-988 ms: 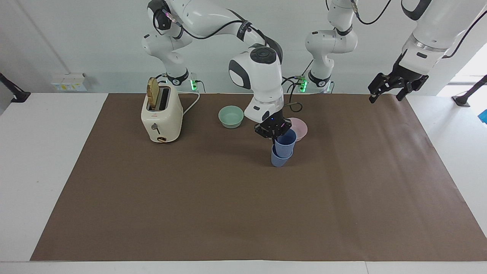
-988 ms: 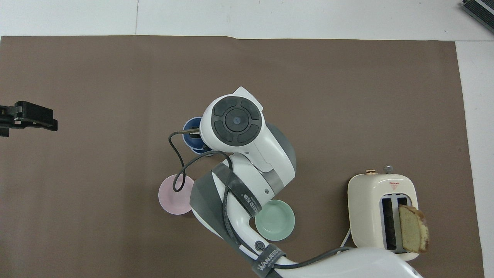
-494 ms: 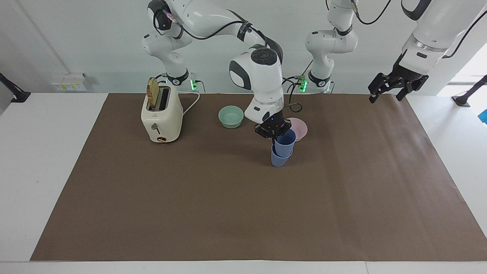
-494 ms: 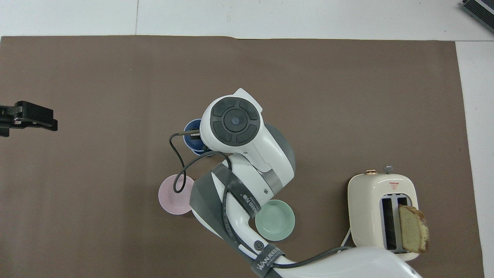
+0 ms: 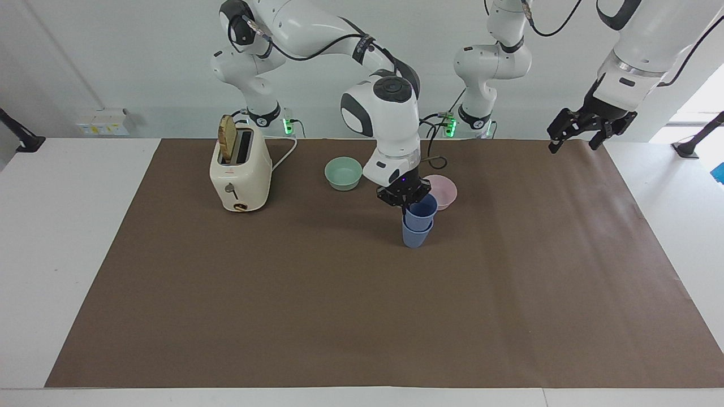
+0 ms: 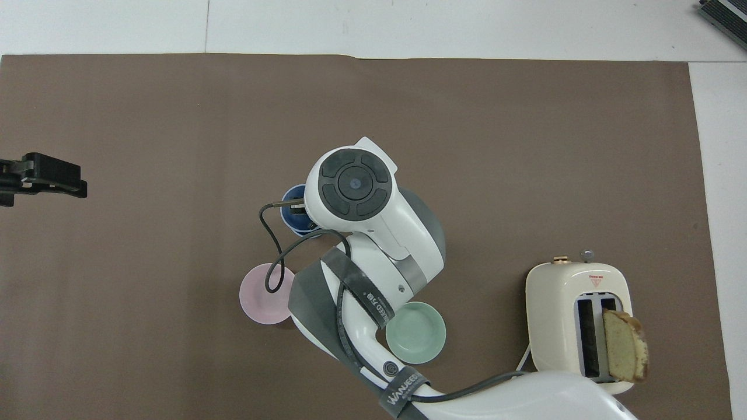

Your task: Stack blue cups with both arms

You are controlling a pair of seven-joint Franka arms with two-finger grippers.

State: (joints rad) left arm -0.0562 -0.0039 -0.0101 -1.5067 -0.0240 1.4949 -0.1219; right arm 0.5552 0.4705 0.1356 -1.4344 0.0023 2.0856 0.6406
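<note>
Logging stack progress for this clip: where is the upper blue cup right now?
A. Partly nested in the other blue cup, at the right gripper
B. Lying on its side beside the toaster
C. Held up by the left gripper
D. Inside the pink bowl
A: the upper blue cup sits partly inside the lower blue cup, with the right gripper at its rim.

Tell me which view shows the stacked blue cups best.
The facing view. There the blue cups show nested and upright, farther from the robots than the pink bowl, with the right gripper at the top cup's rim. The overhead view shows only a sliver of rim beside the right arm's wrist.
</note>
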